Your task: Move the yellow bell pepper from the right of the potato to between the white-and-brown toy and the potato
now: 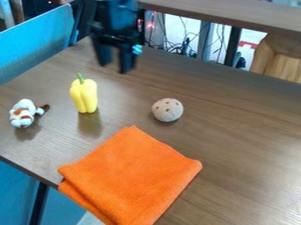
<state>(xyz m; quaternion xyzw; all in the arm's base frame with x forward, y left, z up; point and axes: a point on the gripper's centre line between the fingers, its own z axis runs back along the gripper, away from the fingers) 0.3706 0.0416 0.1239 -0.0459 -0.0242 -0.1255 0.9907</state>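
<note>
Camera view: black two-finger gripper (pixel 115 59), fingers apart, beyond square folded orange fabric cloth (pixel 132 176); blocky yellow plastic-looking pepper (pixel 84 95) upright, just beyond cloth, viewer's left; smooth sides likely favour centred, even finger contact below stem.

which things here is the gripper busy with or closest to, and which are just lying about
At or nearest the gripper:
- black gripper, open and empty, above the table
- yellow pepper, standing stem up, closest to it

Just lying about:
- small brown-and-white toy, at the picture's left
- pale ball with dark spots
- folded orange cloth
</note>
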